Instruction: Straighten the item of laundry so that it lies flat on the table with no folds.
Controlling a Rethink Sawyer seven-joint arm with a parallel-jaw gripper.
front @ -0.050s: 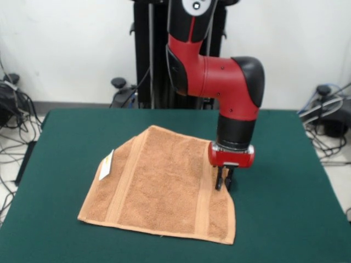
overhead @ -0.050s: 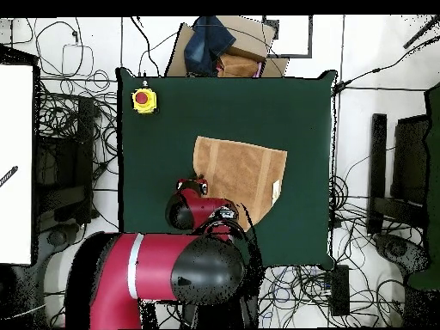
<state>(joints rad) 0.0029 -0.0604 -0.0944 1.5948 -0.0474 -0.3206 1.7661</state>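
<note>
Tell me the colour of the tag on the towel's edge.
White. The tag shows best in the front view, on the towel.

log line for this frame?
stage: straightening | gripper: low at edge of orange-tan terry towel, grasp state unclear | towel: mostly spread, white tag side looks folded | surface: dark green table

Sawyer arm (front @ -0.050s: 214, 71), red and black: descends from the top of the front view, bends at a black-capped elbow, and its last link slants downward. Wrist: black cylinder ending in a red block. Gripper (front @ -0.050s: 224, 185): two short dark fingers (front @ -0.050s: 219, 181) hanging at a slant, close together with a narrow gap; hidden beneath the arm in the overhead view.
</note>
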